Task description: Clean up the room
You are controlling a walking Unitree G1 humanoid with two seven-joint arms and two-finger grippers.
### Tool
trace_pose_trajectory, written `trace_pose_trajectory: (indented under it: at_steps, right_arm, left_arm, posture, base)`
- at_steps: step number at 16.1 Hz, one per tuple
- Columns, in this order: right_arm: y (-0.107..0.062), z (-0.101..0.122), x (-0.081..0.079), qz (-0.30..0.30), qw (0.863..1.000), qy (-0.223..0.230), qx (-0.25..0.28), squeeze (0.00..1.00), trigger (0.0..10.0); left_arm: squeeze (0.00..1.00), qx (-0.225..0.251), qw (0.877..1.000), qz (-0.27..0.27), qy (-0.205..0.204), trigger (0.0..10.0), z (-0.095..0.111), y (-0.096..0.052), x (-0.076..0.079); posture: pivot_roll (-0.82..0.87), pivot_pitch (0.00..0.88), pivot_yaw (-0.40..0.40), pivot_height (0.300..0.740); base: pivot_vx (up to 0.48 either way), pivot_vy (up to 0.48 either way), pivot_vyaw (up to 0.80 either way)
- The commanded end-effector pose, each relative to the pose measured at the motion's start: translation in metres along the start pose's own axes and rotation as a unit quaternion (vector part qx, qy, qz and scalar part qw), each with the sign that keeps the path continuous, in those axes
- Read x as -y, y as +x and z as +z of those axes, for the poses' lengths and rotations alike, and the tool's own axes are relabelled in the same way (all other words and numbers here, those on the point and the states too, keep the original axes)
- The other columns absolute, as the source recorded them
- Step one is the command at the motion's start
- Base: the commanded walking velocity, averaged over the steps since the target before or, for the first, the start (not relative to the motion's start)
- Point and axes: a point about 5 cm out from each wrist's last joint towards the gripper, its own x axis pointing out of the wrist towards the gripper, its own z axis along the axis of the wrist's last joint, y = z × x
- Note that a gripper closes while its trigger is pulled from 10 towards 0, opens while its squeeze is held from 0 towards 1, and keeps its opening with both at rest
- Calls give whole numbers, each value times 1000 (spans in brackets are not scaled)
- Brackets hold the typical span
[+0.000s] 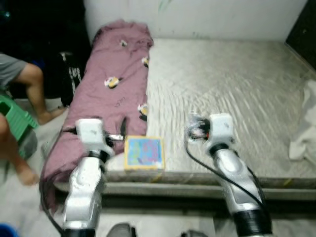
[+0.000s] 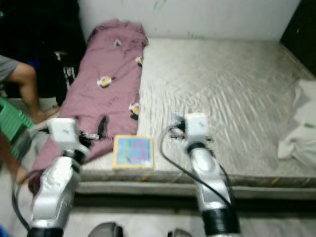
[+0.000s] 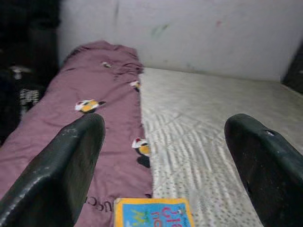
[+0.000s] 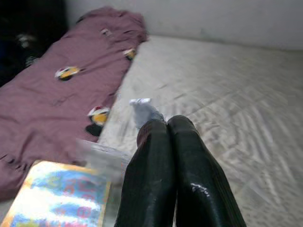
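Note:
A colourful picture book (image 1: 144,153) lies flat at the front edge of the grey mattress (image 1: 232,79), beside a purple blanket (image 1: 116,84) with penguin prints. My left gripper (image 3: 163,125) is open with nothing between its fingers, hovering over the blanket's edge just left of the book. My right gripper (image 4: 166,124) is over the mattress right of the book. Its fingers are pressed together, and a thin pale scrap like clear wrapping (image 4: 142,109) sticks out at their tips.
A crumpled white cloth (image 1: 305,128) lies at the mattress's right edge. On the left a person's legs (image 1: 34,89) rest by a green stool (image 1: 15,116), with dark bags (image 1: 69,74) behind. A white wall runs behind the bed.

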Motion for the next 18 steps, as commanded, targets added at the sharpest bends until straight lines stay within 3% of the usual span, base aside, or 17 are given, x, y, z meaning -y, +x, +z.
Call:
trace_pose_trajectory:
  at_steps: [1, 11, 14, 18]
  right_arm:
    - [1, 4, -8, 11, 1000, 5, 6, 0, 10000]
    - [4, 5, -9, 27, 1000, 4, 10, 0, 10000]
    - [6, 13, -9, 34, 999, -1, 28, 0, 10000]
    - [5, 15, -9, 47, 998, -19, 37, 0, 10000]
  left_arm:
    - [0, 3, 1000, 12, 8, 10000, 3, 0, -8]
    - [0, 17, 999, 34, 17, 10000, 8, 4, -13]
    - [0, 29, 998, 50, 38, 10000, 18, 7, -18]
    - [0, 25, 996, 72, 51, 10000, 15, 2, -30]
  posture:
    - [20, 0, -27, 740]
    - [22, 0, -31, 740]
    - [25, 0, -24, 740]
    - [19, 0, -20, 740]
  base:
    - [0, 480, 0]
    - [0, 462, 0]
    - [0, 0, 0]
    - [0, 0, 200]
